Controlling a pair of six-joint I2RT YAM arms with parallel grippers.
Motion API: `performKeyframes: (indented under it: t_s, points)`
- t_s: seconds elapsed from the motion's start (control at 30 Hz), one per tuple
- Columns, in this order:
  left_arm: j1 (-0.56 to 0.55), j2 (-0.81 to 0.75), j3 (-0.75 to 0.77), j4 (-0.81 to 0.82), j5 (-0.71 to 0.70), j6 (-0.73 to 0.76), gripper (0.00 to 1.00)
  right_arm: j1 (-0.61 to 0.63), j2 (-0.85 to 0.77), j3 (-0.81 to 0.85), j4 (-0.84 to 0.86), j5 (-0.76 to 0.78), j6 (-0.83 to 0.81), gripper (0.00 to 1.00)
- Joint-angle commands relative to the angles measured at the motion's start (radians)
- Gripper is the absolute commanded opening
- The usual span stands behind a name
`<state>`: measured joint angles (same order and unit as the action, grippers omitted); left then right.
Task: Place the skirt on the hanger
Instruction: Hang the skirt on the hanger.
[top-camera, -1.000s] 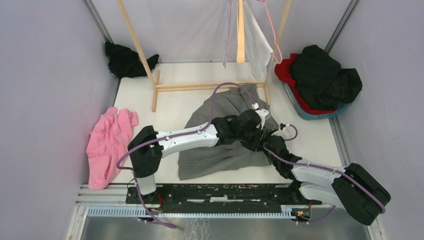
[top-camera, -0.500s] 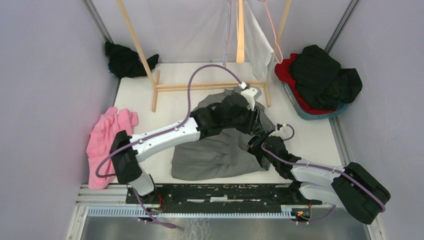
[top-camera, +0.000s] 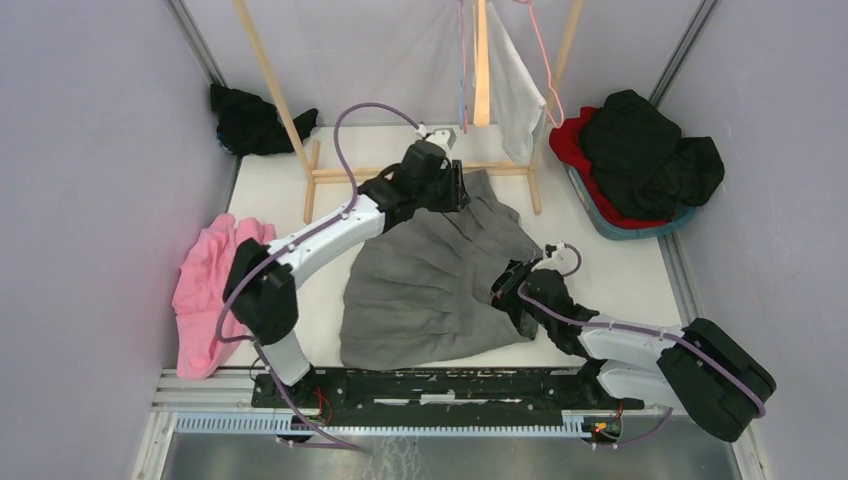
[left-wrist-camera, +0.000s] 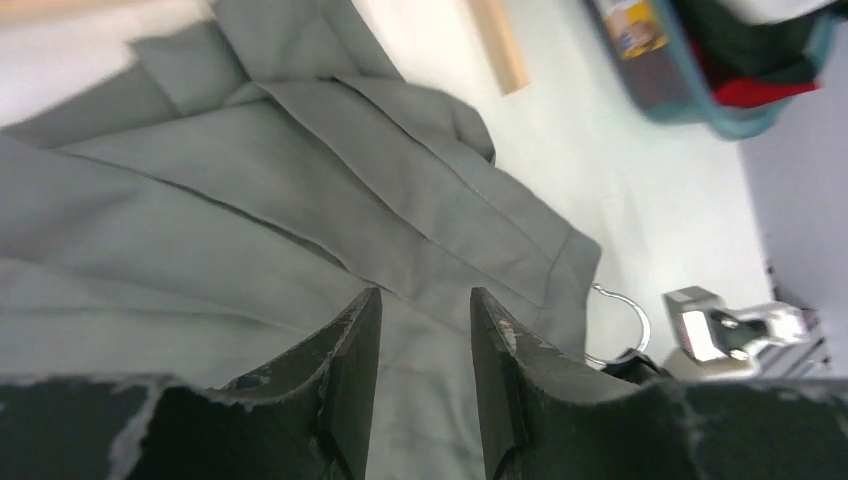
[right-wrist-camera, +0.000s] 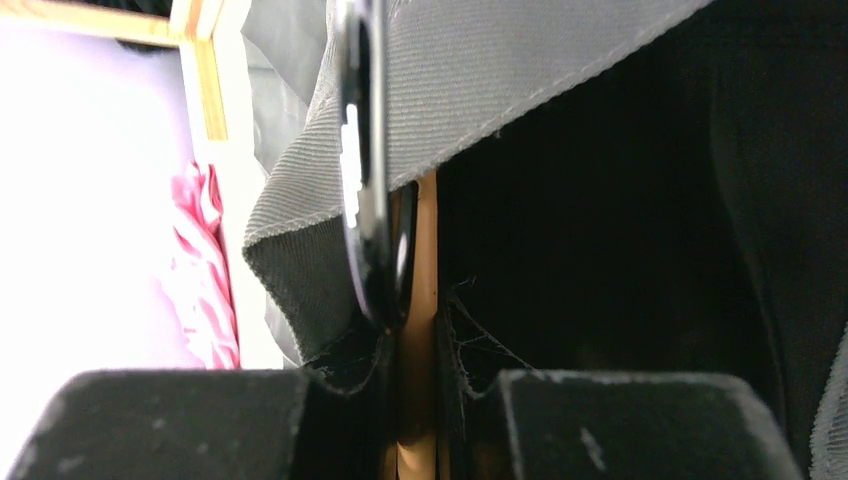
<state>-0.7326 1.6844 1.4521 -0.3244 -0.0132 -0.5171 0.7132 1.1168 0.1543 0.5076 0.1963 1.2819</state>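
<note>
1. The step in hand appears to be fixing the skirt (top-camera: 440, 270) to the hanger (right-wrist-camera: 424, 290). The skirt lies spread flat on the table, directly under the left gripper (left-wrist-camera: 424, 300) and running back towards the right gripper (right-wrist-camera: 415, 385).
2. The right gripper is clamped on the hanger's thin wooden bar. Just ahead of its fingers, the hanger's shiny metal hook sits against the grey cloth.
3. The left gripper's fingers stand apart with nothing between them. Skirt fabric shows below the gap, and the hanger's metal hook is off to its right.
4. The left arm is stretched far forward, its wrist well above the skirt's far end, close to the base bar of the wooden rack (top-camera: 400, 172). The right arm is folded low, with its wrist at the skirt's near right edge.
5. Next, the left gripper probably needs to pinch the cloth's far edge and draw it over the hanger while the right holds the hanger steady.
</note>
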Motion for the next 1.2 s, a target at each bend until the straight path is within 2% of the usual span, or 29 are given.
performKeyframes:
  t_s: [0.0,0.27,0.5,0.67,0.93,1.17]
  points:
    - [0.032,0.097,0.048,0.035,0.045,0.045,0.44,0.005,0.089,0.106,0.133,-0.162,-0.065,0.01]
    - [0.114,0.08,-0.007,0.02,-0.03,0.068,0.43,0.005,0.352,0.245,0.345,-0.409,-0.082,0.01]
    - [0.225,0.011,-0.124,0.027,-0.123,0.063,0.42,0.005,0.451,0.37,0.329,-0.596,-0.13,0.01]
    - [0.292,-0.033,-0.206,0.077,-0.14,0.031,0.42,-0.004,0.45,0.406,0.228,-0.613,-0.181,0.01]
    - [0.333,0.003,-0.265,0.106,-0.174,0.022,0.41,-0.012,0.485,0.44,0.147,-0.625,-0.203,0.01]
    - [0.363,-0.008,-0.318,0.135,-0.194,0.025,0.41,-0.014,0.544,0.451,0.152,-0.639,-0.191,0.01]
